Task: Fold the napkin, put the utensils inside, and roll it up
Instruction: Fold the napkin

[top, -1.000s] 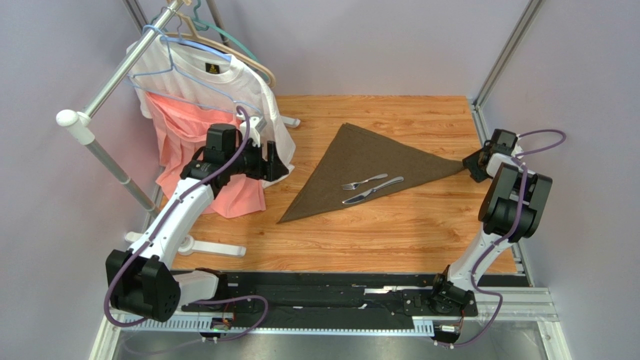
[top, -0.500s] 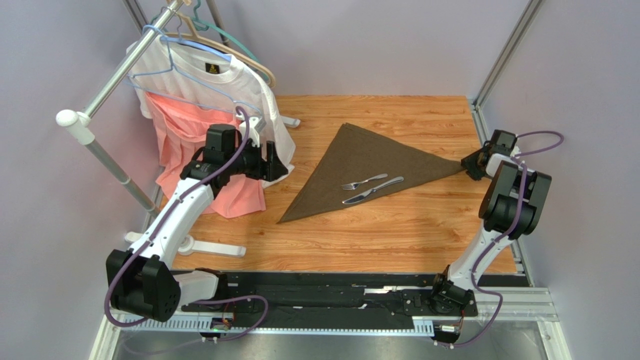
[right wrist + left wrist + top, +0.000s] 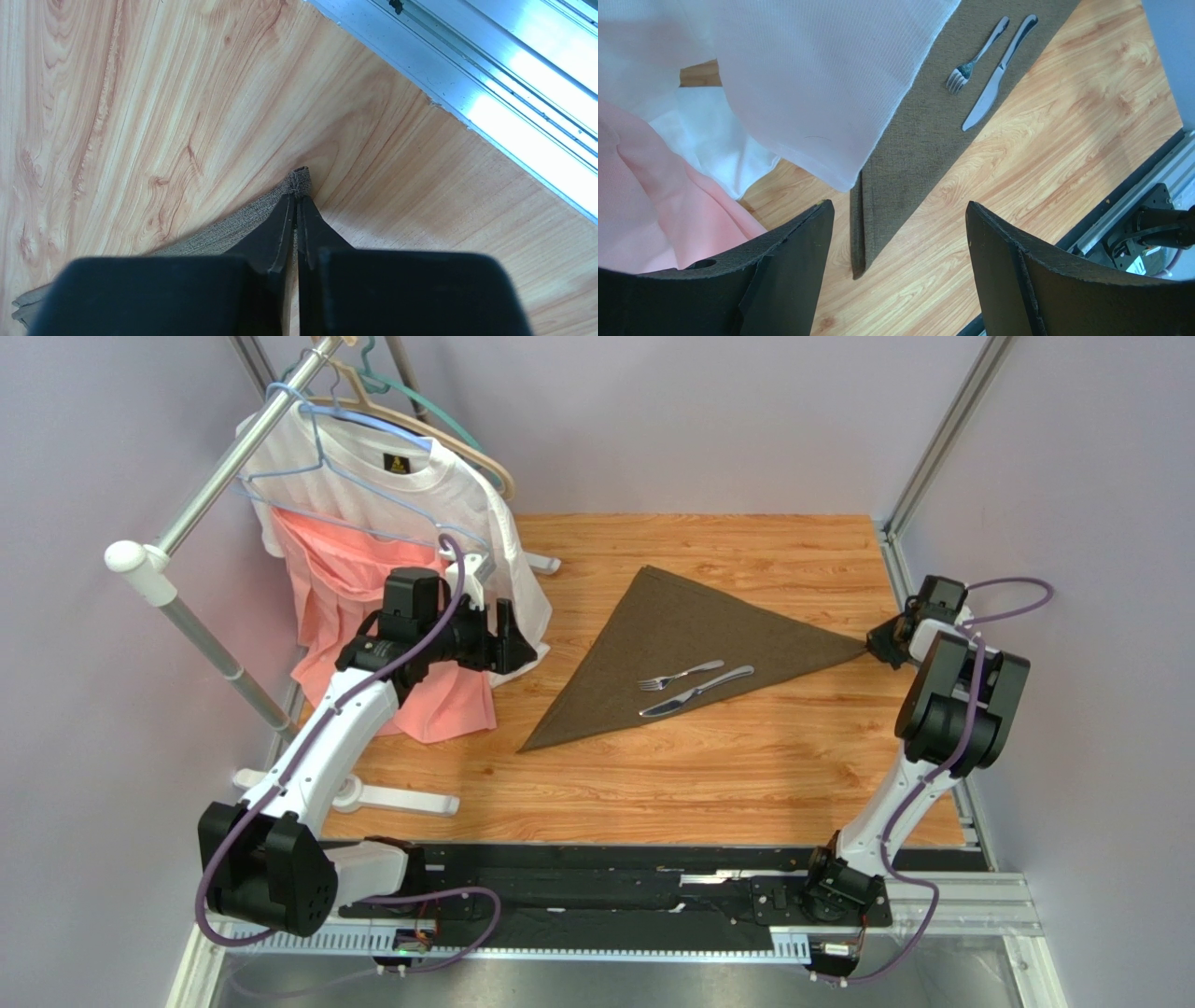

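In the top view the right gripper [image 3: 882,640] is a small dark shape at the tabletop's [image 3: 730,770] right edge, and whether it is closed cannot be read there. The left gripper [image 3: 514,647] is also hard to make out from above, dark against the hanging clothes. In the left wrist view the hem of the white T-shirt [image 3: 808,77] hangs in front of the napkin [image 3: 927,133] and hides its far left part. The right wrist view cuts the cloth down to one corner.

A clothes rack [image 3: 169,574] stands at the left edge. It carries the white T-shirt [image 3: 407,483] with a pink garment [image 3: 344,602] beneath it, and both hang just beside the left gripper.

The dark olive napkin [image 3: 687,637] lies as a flat triangle right of the tabletop's middle. The fork [image 3: 680,675] and knife [image 3: 697,692] rest side by side on it near its front edge.

Only the right wrist view shows the right gripper [image 3: 296,203] pressed together on the napkin's [image 3: 231,227] corner tip, near the aluminium rail [image 3: 491,91]. Only the left wrist view shows the left gripper [image 3: 899,210] spread wide and holding nothing, above the napkin's near-left tip, with the fork [image 3: 976,56] and knife [image 3: 999,73] beyond.
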You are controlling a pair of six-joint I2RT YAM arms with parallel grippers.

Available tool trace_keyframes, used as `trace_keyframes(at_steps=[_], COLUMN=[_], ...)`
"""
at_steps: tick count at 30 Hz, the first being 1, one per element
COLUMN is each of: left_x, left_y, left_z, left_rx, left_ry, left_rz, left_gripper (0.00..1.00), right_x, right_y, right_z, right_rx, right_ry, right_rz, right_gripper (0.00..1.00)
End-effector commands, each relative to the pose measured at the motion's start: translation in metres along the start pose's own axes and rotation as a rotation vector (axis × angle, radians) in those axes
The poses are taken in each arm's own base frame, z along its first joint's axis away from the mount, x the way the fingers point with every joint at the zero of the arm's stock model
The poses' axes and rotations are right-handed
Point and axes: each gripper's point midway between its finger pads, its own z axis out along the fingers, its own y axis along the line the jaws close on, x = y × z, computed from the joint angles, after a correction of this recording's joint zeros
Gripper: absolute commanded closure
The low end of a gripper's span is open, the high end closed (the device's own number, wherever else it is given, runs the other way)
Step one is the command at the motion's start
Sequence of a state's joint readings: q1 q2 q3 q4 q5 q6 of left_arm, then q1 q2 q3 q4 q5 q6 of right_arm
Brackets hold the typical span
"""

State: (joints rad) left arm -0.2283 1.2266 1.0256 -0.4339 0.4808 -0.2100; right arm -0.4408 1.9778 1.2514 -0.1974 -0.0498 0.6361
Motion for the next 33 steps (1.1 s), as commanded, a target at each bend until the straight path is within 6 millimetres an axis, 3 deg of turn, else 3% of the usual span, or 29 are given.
trace_keyframes(at_steps=[1, 5, 8, 9, 13, 19, 23, 28, 29, 33], left_x=[-0.009, -0.009, -0.009, -0.009, -0.010, -0.012, -0.011, -0.011, -0.010, -0.012], left_y=[-0.003, -0.005, -0.007, -0.008, -0.012, -0.018, -0.020, -0.025, -0.026, -0.029], left_z=[-0.003, -0.004, -0.005, -0.005, -0.006, -0.011, -0.014, -0.019, -0.020, -0.024], left_rx=[0.019, 0.025, 0.036, 0.039, 0.060, 0.079, 0.085, 0.097, 0.100, 0.108], left_ry=[-0.035, -0.035, -0.035, -0.034, -0.033, -0.041, -0.042, -0.046, -0.047, -0.061], left_rz=[0.027, 0.025, 0.026, 0.024, 0.023, 0.030, 0.030, 0.032, 0.033, 0.042], left_gripper=[0.22, 0.22, 0.22, 0.22, 0.22, 0.22, 0.22, 0.22, 0.22, 0.22], right_x=[-0.003, -0.008, -0.013, -0.020, -0.014, 0.010, 0.048, 0.093, 0.115, 0.159], right_y=[-0.008, 0.001, 0.020, 0.032, 0.061, 0.116, 0.147, 0.167, 0.174, 0.189], right_z=[0.007, -0.006, -0.027, -0.042, -0.073, -0.123, -0.147, -0.165, -0.169, -0.176], right_rx=[0.028, -0.020, -0.105, -0.149, -0.252, -0.388, -0.466, -0.527, -0.553, -0.610], right_ry=[0.007, -0.022, -0.053, -0.082, -0.120, -0.171, -0.139, -0.104, -0.073, -0.010], right_rz=[-0.021, -0.026, -0.027, -0.033, -0.079, -0.208, -0.297, -0.377, -0.409, -0.470], right_gripper=[1.00, 1.00, 1.00, 1.00, 1.00, 1.00, 1.00, 1.00, 1.00, 1.00])
